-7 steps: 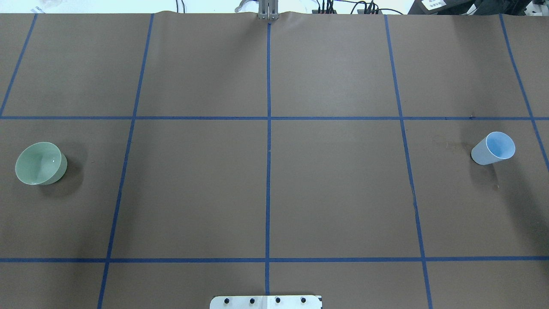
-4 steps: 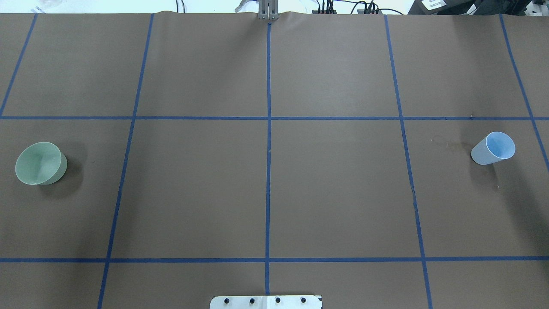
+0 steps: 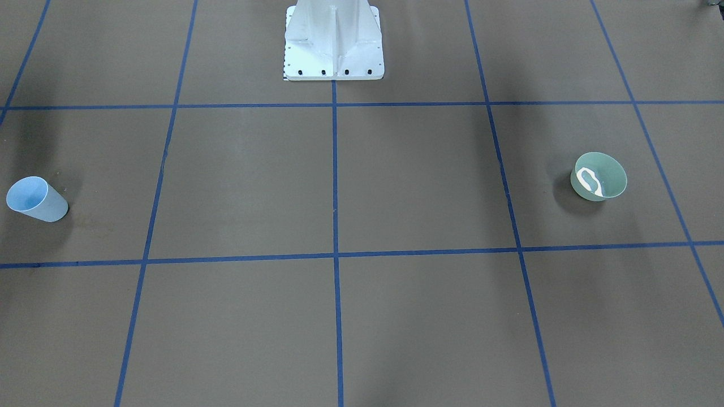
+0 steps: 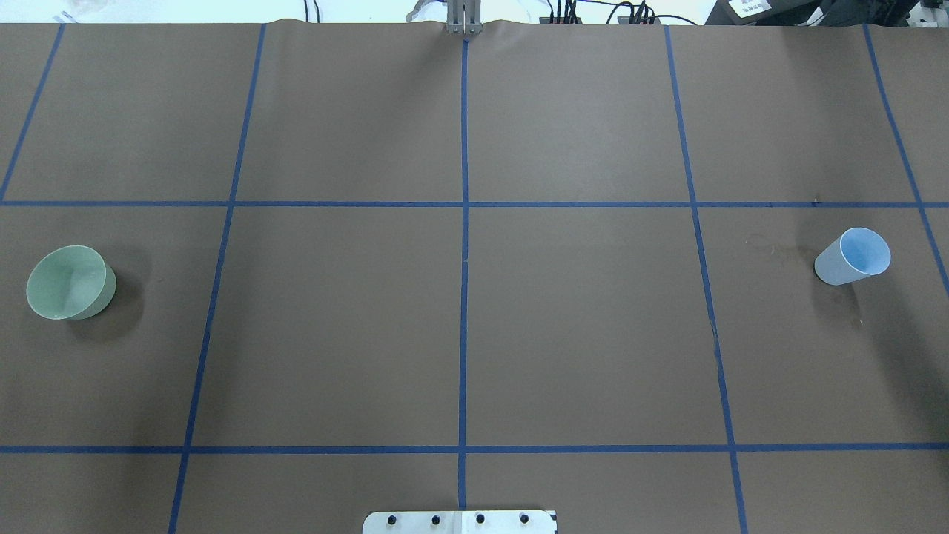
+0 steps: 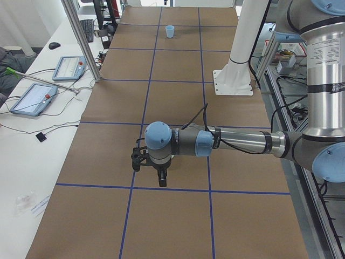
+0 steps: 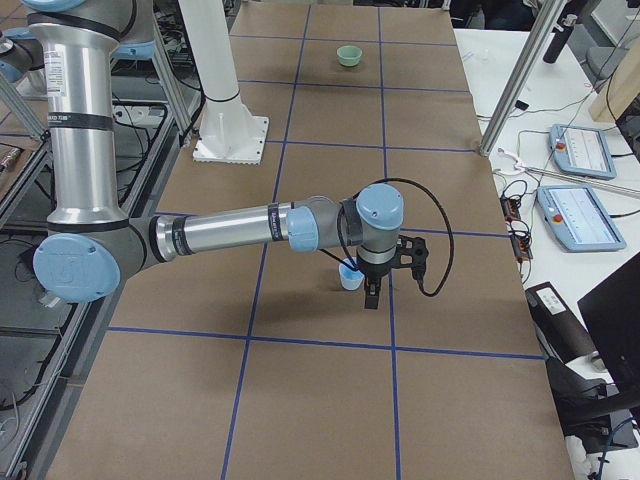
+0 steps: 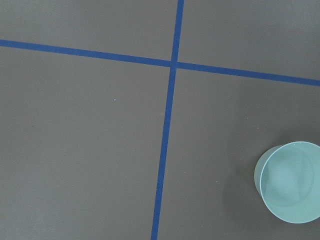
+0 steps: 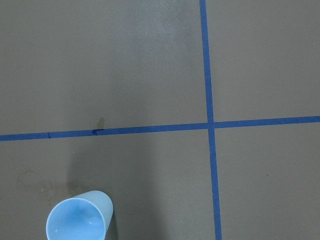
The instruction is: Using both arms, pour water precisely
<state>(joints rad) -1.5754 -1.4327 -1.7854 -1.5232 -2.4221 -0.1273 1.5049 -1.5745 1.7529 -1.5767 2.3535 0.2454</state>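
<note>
Whitish glint of water (image 3: 590, 180) in green bowl (image 3: 617, 170), below and near left gripper (image 5: 152, 169); light blue cup (image 6: 349, 277) just beside right gripper (image 6: 372, 290). Both grippers open

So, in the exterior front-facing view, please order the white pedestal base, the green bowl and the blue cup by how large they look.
Largest: the white pedestal base, though the top edge cuts it off.
Then the green bowl and the blue cup: they look about alike, so I would not rank them.
</note>
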